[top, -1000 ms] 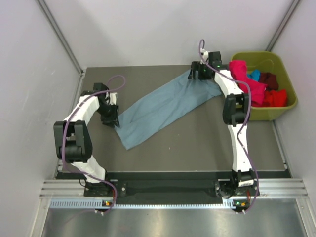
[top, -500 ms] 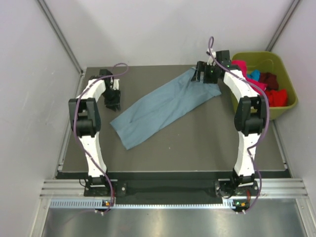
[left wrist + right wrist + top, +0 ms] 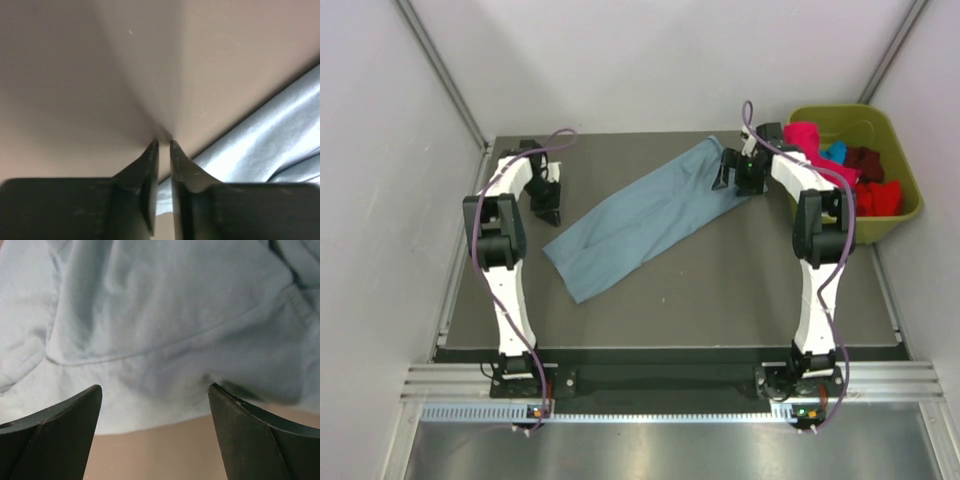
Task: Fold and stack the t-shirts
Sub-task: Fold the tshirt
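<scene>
A large grey-blue t-shirt (image 3: 645, 215) lies in a long diagonal band across the table, crumpled at its far right end. Over that end my right gripper (image 3: 733, 180) hangs open; in the right wrist view its fingers (image 3: 155, 390) stand wide apart above the shirt's edge (image 3: 165, 315), holding nothing. My left gripper (image 3: 550, 212) is at the far left, just off the shirt's left corner. In its wrist view the jaws (image 3: 162, 143) are drawn together to a thin slit with bare table and a bit of the shirt's edge showing between them, and the shirt (image 3: 270, 135) lies to their right. Pink (image 3: 808, 140), turquoise (image 3: 835, 152), maroon (image 3: 865, 160) and red (image 3: 877, 197) t-shirts lie in a bin.
The olive-green bin (image 3: 895, 215) stands at the back right, beside the right arm. Grey walls close in the table on the left, back and right. Purple cables loop off both wrists.
My left gripper has come down away from the shirt's left corner, moved toward the back, and its jaws have closed. The right gripper has slid a little nearer over the shirt's end.
</scene>
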You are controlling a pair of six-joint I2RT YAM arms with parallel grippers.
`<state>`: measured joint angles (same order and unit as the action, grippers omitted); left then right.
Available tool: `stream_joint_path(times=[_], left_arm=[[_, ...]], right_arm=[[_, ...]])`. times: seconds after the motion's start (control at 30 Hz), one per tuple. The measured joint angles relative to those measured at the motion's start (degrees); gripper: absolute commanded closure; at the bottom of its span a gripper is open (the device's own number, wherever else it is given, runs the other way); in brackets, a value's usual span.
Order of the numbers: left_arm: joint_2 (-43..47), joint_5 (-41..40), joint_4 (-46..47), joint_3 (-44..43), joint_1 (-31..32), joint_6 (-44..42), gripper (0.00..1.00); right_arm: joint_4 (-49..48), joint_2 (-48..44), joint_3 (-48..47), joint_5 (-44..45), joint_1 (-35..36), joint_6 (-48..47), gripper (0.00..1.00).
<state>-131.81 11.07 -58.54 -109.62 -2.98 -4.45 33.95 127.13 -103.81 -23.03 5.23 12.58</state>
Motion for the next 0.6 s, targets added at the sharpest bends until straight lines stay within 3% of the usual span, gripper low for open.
stream_joint_path(times=[0.3,0.5,0.6], left_arm=[[3.1,1.1,-1.3,4.9,-0.2,-0.1,0.67],[6.2,1.4,-2.0,10.4,-0.2,-0.4,0.67],[7.2,1.4,-2.6,12.1,-0.2,-0.6,0.72]], right_arm=[[0.0,7.1,-8.1,0.4,-0.1,0.1,0.12],[0.2,7.8,-9.3,0.0,-0.2,0.7,0.12],[0.3,9.0,-11.4,-0.3,-0.2,1.2,0.12]])
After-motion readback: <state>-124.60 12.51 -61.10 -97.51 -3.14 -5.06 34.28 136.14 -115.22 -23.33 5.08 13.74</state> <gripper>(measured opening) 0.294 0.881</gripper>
